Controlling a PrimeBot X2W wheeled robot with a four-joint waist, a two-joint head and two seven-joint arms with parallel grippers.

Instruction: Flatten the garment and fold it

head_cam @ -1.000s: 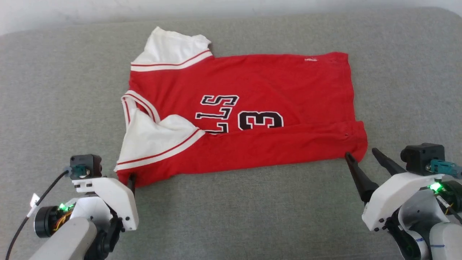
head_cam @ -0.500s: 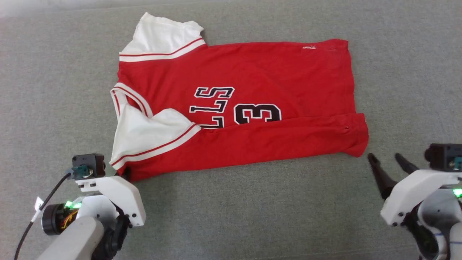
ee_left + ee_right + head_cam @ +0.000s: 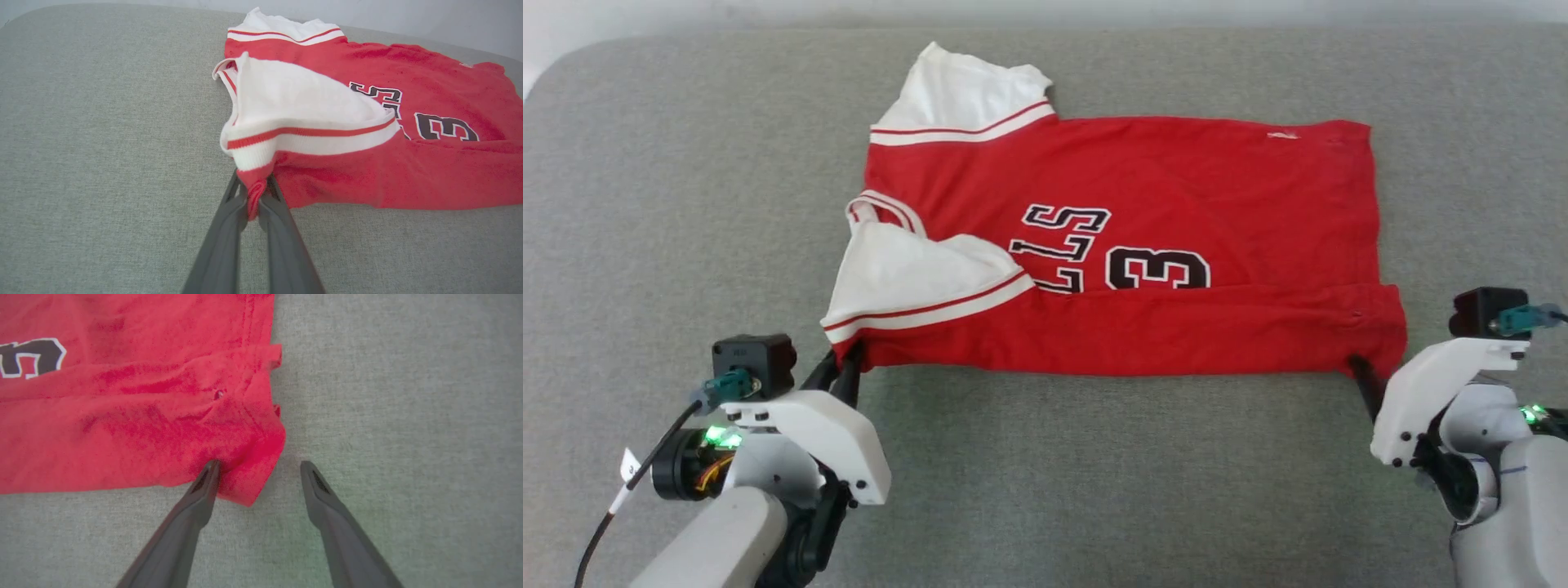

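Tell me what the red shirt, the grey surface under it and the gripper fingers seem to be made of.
The garment: soft matte knit, probably cotton or polyester; it creases and bunches where the left gripper pinches it. The grey surface: matte woven upholstery-like cloth, fine weave visible. The fingers of the right gripper: smooth, rigid, dark grey, likely plastic.

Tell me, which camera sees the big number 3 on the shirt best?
The head view: the number 3 sits near the middle of the garment, sideways but clear. The left wrist view shows it slanted, toward its right edge. The right wrist view catches just a piece at its left edge.
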